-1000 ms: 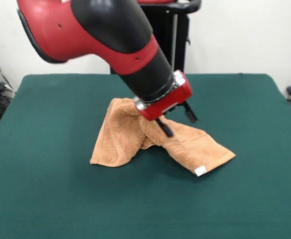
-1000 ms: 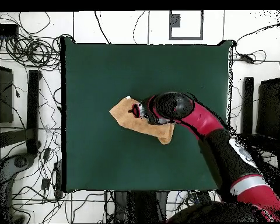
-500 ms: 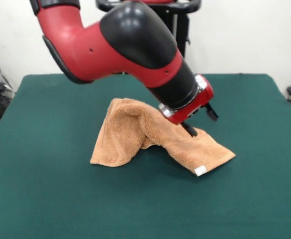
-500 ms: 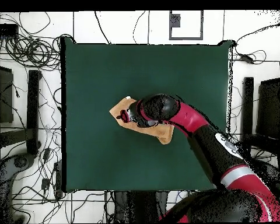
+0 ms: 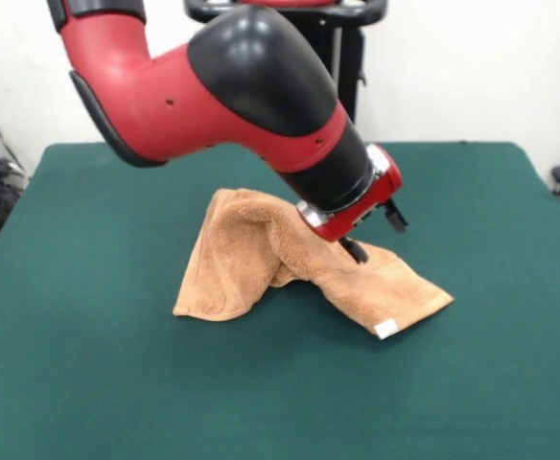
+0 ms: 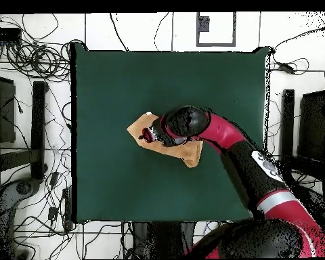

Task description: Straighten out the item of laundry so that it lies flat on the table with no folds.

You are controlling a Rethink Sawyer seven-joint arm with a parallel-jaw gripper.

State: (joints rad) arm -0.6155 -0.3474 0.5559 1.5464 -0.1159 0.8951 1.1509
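The orange-tan towel (image 5: 246, 254) lies crumpled and folded on the green table (image 5: 88, 383), bunched into a raised ridge at its middle, with its white tag (image 5: 385, 329) at the near right corner. My gripper (image 5: 374, 235) is open, tilted over the towel's right half. The lower fingertip (image 5: 356, 252) hovers above the cloth and the other finger is clear of it. In the overhead view the gripper (image 6: 147, 134) sits over the towel (image 6: 184, 154) left of the table's (image 6: 124, 88) centre, and the arm hides much of the cloth.
The robot's black pedestal (image 5: 338, 57) stands at the table's far side. Cables (image 6: 36, 61) and dark equipment (image 6: 38, 128) lie on the floor around the table. A white wall is behind.
The arm swung to the right over the towel in the front view, then eased back slightly left. The towel's shape has barely changed.
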